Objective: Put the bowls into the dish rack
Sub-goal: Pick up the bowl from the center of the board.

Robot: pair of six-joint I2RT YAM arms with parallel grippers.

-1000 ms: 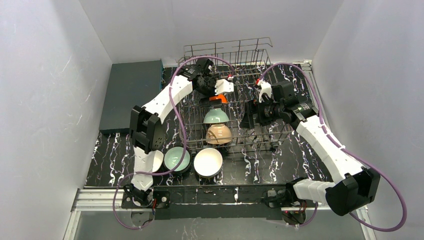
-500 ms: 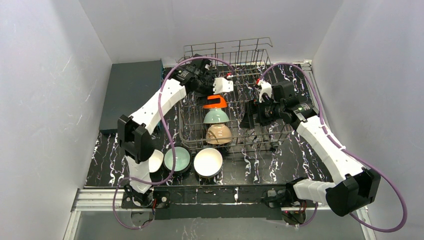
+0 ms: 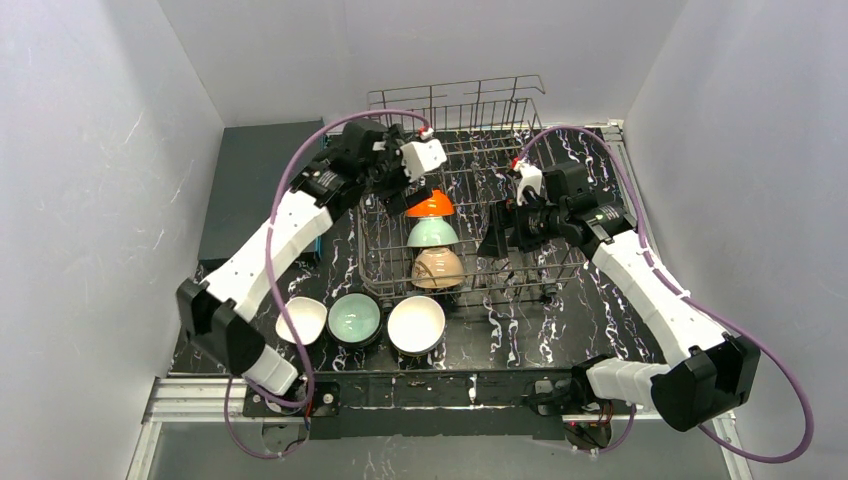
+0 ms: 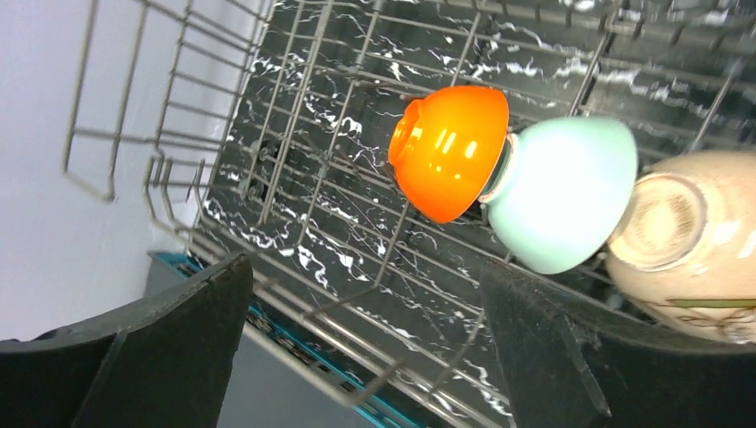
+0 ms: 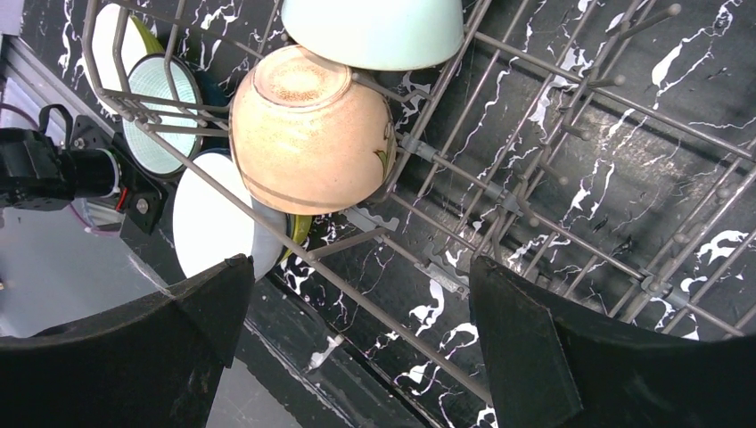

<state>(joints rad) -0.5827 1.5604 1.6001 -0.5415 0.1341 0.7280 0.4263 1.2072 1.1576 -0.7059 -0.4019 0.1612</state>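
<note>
The dish rack (image 3: 455,105) sits at the far middle of the tabletop (image 3: 560,320), its left rim near the dark grey slab (image 3: 262,185). Three bowls stand on edge in a near-to-far row down the rack's left half. The orange bowl (image 4: 450,152) is farthest and the mint bowl (image 4: 562,192) sits right against it. The peach-tan bowl (image 5: 308,129) is nearest, just inside the near rim.

The left pincer (image 4: 364,264) hangs above the rack's far left corner, over the left rim wires. Its jaws are spread wide with nothing between them (the orange bowl lies apart from it, farther in). The right pincer (image 5: 358,261) hovers over the rack's right half, facing left toward the row. It is also spread wide and grips nothing, and the near rim crosses its view just beyond the peach-tan bowl.

Three more bowls lie in a row on the near left tabletop, just outside the near rim: a white bowl (image 3: 416,324), a mint-lined bowl (image 3: 354,319) and a small white bowl (image 3: 301,319). The left arm (image 3: 270,245) slants past the last one, close to the left wall (image 3: 100,200).
</note>
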